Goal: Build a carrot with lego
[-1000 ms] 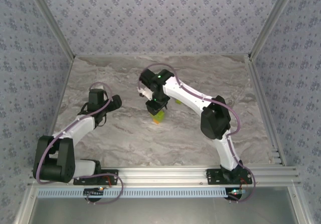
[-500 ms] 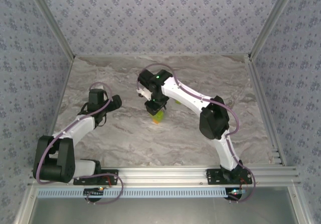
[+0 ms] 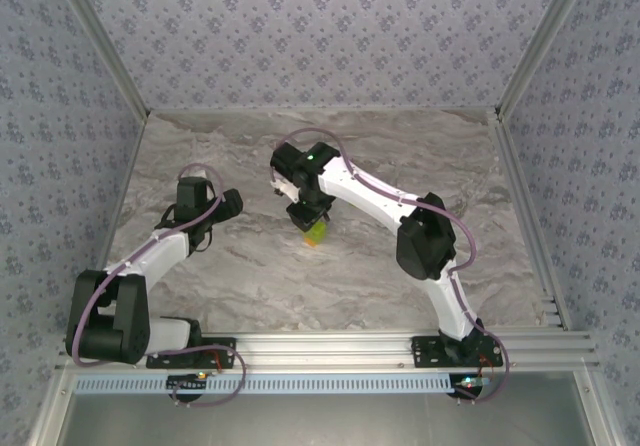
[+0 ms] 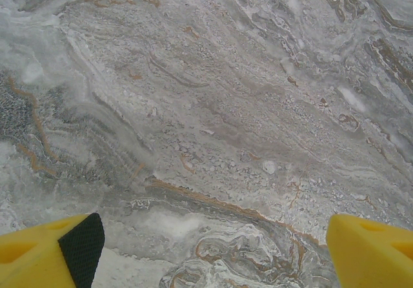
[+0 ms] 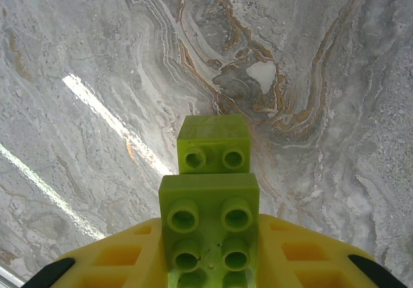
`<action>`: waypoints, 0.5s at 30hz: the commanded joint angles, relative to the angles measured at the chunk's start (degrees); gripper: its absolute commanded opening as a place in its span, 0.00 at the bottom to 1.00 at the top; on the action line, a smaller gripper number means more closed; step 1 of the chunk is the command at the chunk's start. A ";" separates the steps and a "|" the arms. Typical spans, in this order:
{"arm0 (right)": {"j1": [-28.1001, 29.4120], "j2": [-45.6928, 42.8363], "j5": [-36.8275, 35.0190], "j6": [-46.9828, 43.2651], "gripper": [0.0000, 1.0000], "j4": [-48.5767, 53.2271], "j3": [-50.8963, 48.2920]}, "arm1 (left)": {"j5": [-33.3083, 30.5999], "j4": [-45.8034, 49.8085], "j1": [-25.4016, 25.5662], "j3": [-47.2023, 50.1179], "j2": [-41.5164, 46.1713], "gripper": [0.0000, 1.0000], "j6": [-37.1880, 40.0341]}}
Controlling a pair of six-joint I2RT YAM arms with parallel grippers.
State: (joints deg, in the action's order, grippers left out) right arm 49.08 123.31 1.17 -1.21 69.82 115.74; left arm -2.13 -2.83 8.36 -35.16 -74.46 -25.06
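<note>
The right arm reaches from its base toward the middle of the desk; the right jaws are closed on the carrot, a small stack of lime-green bricks with an orange brick at its near end; from above, the piece sits just under the wrist, close to the desk's centre; whether it touches the surface I cannot tell. In the right wrist view the yellow fingers clamp a wide green brick from both sides, its studs facing the camera; a narrower green brick showing two studs sticks out beyond it, over the marbled surface.

The left arm is bent at the left side of the desk, well apart from the carrot; the left jaws stand wide open and empty; in the left wrist view the two yellow fingers sit at the bottom corners, one lined with a black pad, with bare marbled desk between them.
</note>
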 commanded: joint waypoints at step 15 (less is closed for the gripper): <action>-2.35 6.60 3.87 11.74 0.34 0.71 -2.69 | 0.73 -0.69 -0.19 -0.22 0.61 0.91 0.71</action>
State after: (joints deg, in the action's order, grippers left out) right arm 46.72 123.81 5.21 8.03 68.95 116.18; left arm -2.15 -2.83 8.36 -35.16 -74.46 -25.06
